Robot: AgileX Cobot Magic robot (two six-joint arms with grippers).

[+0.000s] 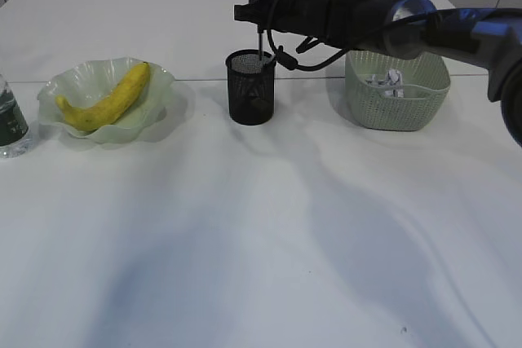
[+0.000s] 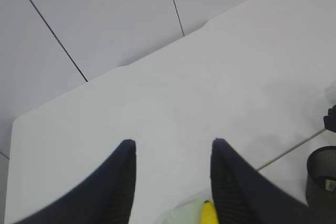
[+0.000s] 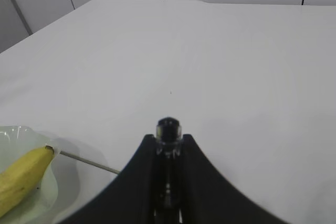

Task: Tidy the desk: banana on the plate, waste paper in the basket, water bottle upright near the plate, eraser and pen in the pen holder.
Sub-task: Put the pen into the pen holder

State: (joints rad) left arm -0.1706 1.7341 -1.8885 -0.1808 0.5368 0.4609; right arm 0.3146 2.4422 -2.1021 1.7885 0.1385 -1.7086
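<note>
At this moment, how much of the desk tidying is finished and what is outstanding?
Done: the banana lies on the plate, crumpled paper sits in the basket, and the water bottle stands upright left of the plate. A small labelled thing, probably the eraser, shows inside the pen holder. In hand: the right gripper holds the pen above the holder. Left: dropping it in.
</note>
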